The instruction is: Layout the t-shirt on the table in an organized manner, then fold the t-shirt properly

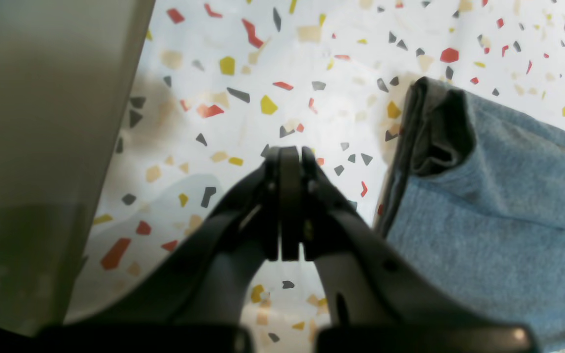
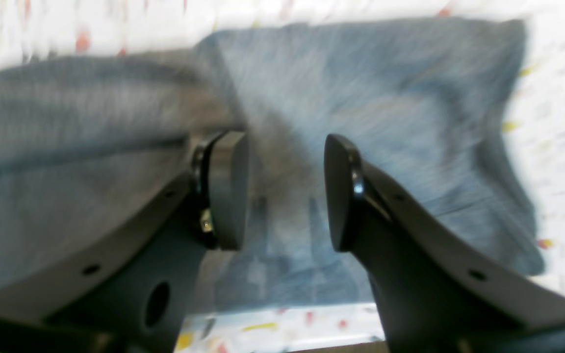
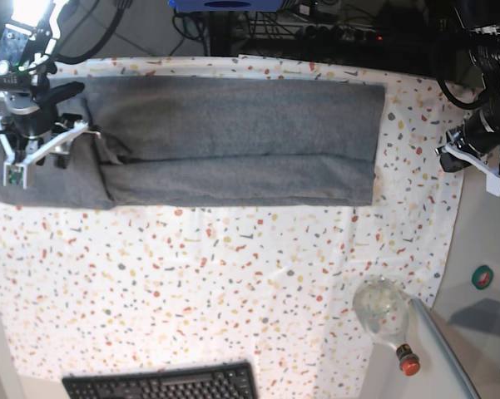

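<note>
The grey t-shirt [image 3: 233,141] lies across the far part of the speckled table [image 3: 191,283] as a long band with its sides folded in. My right gripper [image 2: 285,147] is open and hovers just above the shirt's left end, with cloth showing between its fingers; the base view shows it at the left [image 3: 71,141]. My left gripper [image 1: 290,157] is shut and empty above bare table, just off the shirt's folded right end [image 1: 488,206]. In the base view it is near the table's right edge [image 3: 449,158].
A black keyboard [image 3: 162,384] lies at the front edge. A clear glass bottle with a red cap [image 3: 387,316] lies at the front right corner. A plain grey side surface [image 3: 482,241] borders the table's right side and fills the left wrist view's left side [image 1: 42,147].
</note>
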Controlling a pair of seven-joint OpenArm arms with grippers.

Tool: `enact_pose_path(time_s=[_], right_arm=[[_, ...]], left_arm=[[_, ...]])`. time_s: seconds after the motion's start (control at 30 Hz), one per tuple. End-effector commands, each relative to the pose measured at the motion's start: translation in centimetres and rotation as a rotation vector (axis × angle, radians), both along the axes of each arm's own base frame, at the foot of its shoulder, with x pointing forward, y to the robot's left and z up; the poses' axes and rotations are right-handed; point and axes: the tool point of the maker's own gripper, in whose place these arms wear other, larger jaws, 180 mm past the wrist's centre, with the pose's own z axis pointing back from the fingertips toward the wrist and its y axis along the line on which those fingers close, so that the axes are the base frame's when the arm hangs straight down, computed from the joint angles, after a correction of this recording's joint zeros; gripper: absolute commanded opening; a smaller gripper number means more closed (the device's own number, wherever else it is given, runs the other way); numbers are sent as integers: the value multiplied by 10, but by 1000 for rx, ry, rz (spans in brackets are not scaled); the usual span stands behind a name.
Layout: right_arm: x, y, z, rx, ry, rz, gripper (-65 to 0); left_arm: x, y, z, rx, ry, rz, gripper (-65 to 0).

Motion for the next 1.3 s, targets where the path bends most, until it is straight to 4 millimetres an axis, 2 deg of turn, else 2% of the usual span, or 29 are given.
enact_pose_path(time_s=[0.0, 0.03, 0.07, 0.2, 0.3, 0.33, 0.43, 0.47, 0.53, 0.63, 0.83, 0.97, 1.03, 1.1, 1.27], right_arm=[[6, -11, 9, -16, -38, -25, -507], [5, -20, 7, -18, -34, -53, -599], [4, -28, 3, -16, -26, -77, -650], [-6, -43, -23, 15, 31, -143, -650], [-13, -51, -33, 30, 55, -176, -650], [-15, -52, -33, 29, 57, -180, -650], [-14, -51, -33, 30, 55, -176, -650], [-13, -50, -33, 30, 55, -174, -650], [-13, -50, -33, 30, 55, -174, -650], [-13, -50, -33, 31, 55, -171, -650], [-13, -50, -34, 31, 58, -171, -650], [-14, -54, -33, 21, 59, -169, -650], [-14, -54, -33, 20, 59, -168, -650], [-14, -55, -33, 18, 59, -168, -650], [-13, -54, -33, 19, 59, -165, -650]], left_arm=[[8, 6, 15, 26, -44, -10, -650], [8, 4, 17, 29, -50, -15, -650], [4, 1, 17, 33, -48, -23, -650], [-3, -9, 24, 41, -60, -51, -650], [-6, -17, 24, 29, -68, -49, -650], [-7, -19, 22, 20, -68, -44, -599], [-13, -24, 3, -29, -37, -8, -288], [-13, -25, -4, -48, -27, 2, -225], [-9, -32, -15, -89, -15, 10, -179], [-3, -62, -31, -147, -2, -103, -166], [4, -104, -26, -202, -73, -284, -165], [4, -108, -27, -209, -75, -298, -165], [2, -106, -34, -223, -58, -281, -165], [10, -105, -35, -233, -63, -272, -165], [15, -105, -35, -242, -70, -267, -178]])
